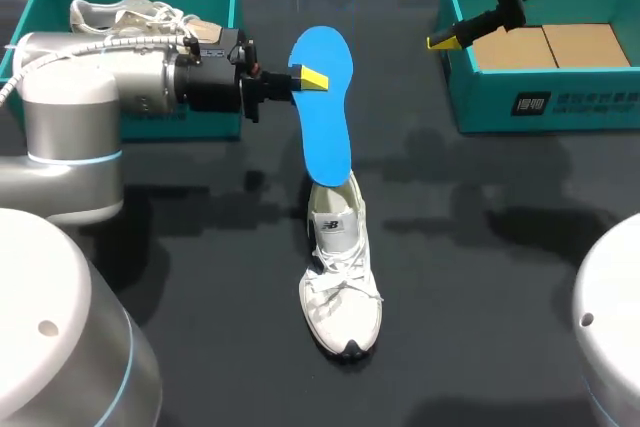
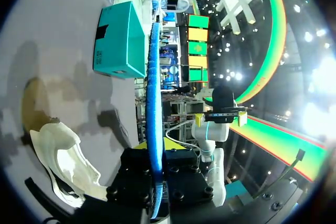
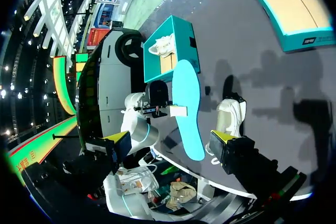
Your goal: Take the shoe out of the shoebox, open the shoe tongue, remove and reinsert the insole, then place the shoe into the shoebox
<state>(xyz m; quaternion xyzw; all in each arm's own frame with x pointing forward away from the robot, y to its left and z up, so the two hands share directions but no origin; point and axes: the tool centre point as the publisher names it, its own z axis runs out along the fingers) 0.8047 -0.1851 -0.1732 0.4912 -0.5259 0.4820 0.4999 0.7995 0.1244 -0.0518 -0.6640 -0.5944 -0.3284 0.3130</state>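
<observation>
A white sneaker (image 1: 340,277) stands on the dark table, toe toward the front edge. My left gripper (image 1: 303,79) is shut on the upper part of a blue insole (image 1: 326,122), which stands nearly upright with its lower end at the sneaker's heel opening. The left wrist view shows the insole (image 2: 154,87) edge-on between the fingers, the sneaker (image 2: 58,156) below. My right gripper (image 1: 425,7) hangs open and empty by the left side of the right shoebox (image 1: 540,102). From its wrist the insole (image 3: 189,108) and sneaker (image 3: 231,116) lie ahead of the right gripper (image 3: 170,139).
A teal shoebox (image 1: 215,117) at the back left holds a second white shoe (image 1: 130,15). The right shoebox has only brown cardboard (image 1: 550,45) on its floor. Dark tabletop stretches on both sides of the sneaker.
</observation>
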